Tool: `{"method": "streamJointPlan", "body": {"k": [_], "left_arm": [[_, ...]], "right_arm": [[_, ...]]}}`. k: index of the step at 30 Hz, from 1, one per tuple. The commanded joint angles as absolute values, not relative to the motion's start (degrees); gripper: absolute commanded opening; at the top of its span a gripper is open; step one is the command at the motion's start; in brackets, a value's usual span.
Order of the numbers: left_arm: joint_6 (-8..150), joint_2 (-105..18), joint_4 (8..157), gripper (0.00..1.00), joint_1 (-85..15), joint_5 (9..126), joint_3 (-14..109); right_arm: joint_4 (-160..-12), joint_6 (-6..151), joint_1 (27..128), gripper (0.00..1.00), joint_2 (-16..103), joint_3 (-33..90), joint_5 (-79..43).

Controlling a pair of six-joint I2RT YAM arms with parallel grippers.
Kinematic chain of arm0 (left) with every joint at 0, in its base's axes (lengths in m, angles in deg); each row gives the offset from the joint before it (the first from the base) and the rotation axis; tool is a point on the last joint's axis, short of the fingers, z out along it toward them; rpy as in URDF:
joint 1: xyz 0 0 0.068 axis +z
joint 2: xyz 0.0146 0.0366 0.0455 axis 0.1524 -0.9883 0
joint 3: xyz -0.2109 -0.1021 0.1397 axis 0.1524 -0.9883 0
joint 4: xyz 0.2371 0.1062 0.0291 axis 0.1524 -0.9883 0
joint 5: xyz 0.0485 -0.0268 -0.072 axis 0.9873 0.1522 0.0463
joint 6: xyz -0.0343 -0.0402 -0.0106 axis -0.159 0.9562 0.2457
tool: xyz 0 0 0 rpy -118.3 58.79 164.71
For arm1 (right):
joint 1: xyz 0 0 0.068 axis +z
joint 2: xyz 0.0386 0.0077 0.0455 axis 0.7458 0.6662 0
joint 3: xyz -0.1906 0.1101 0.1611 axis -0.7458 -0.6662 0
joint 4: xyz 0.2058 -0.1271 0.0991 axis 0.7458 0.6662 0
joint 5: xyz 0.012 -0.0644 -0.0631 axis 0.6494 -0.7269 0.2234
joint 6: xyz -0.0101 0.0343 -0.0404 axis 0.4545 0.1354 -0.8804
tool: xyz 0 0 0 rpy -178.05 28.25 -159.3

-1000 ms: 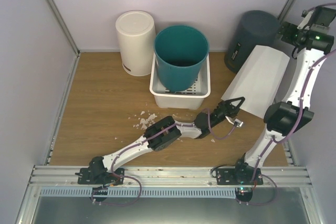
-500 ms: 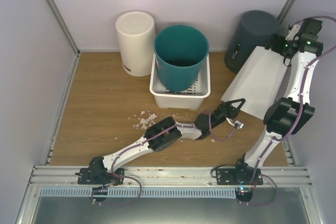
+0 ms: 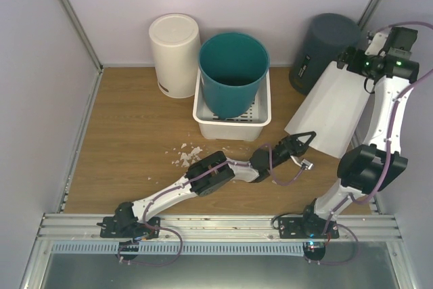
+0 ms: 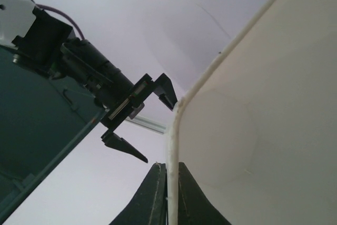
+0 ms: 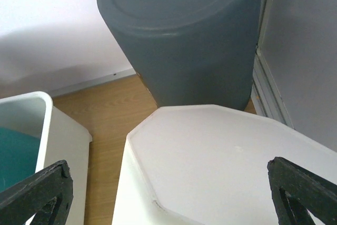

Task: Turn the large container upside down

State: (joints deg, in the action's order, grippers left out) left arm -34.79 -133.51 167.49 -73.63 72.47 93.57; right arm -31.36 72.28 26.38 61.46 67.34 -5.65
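Observation:
The large white container (image 3: 335,106) stands tilted at the right of the table, its base raised toward the back right. My left gripper (image 3: 308,137) is shut on its lower rim. In the left wrist view the rim (image 4: 171,140) runs between the closed fingers of my left gripper (image 4: 168,183). My right gripper (image 3: 346,59) is open and empty just over the container's raised far edge. In the right wrist view the container's flat octagonal base (image 5: 237,156) lies between the spread fingertips of my right gripper (image 5: 168,175). The right gripper (image 4: 150,122) also shows open in the left wrist view.
A dark grey bin (image 3: 326,49) stands upside down behind the container, close to the right wall; it also shows in the right wrist view (image 5: 184,35). A teal bucket (image 3: 233,72) sits in a white tray (image 3: 203,116). A white cylinder (image 3: 174,55) stands at the back. Crumbs (image 3: 186,155) lie mid-table.
My right gripper has moved left and down from the back right corner to the container's raised edge. My left gripper has shifted slightly toward the near side with the rim in it.

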Motion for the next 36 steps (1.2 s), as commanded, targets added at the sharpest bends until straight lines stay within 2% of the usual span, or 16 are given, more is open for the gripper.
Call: {"method": "streamJointPlan", "body": {"k": [1,3,12,16,24,30,36], "left_arm": [[-35.45,-130.37,186.20,0.08,-74.42,72.83,89.42],[-35.61,-129.57,186.25,0.15,-74.51,73.18,87.62],[-35.97,-127.76,186.20,0.10,-74.51,74.51,83.85],[-36.24,-126.32,186.25,0.23,-74.59,75.21,81.43],[-36.27,-121.19,186.20,0.22,-75.24,77.24,71.85],[-37.00,-117.67,186.20,0.36,-75.87,78.91,64.13],[-36.81,-114.16,186.20,0.39,-76.30,80.67,56.95]], "right_arm": [[-30.38,71.70,26.85,1.00,59.24,63.77,-4.24],[-30.65,71.81,27.03,1.00,58.61,62.81,-4.31],[-30.93,71.71,28.00,1.00,56.09,58.92,-4.29],[-31.07,71.80,28.33,1.00,54.44,56.74,-4.58],[-32.68,72.47,28.89,1.00,50.50,51.05,-4.52],[-33.46,73.09,29.40,1.00,47.50,47.60,-4.45],[-34.06,73.58,29.99,1.00,44.98,44.52,-4.14]]}}
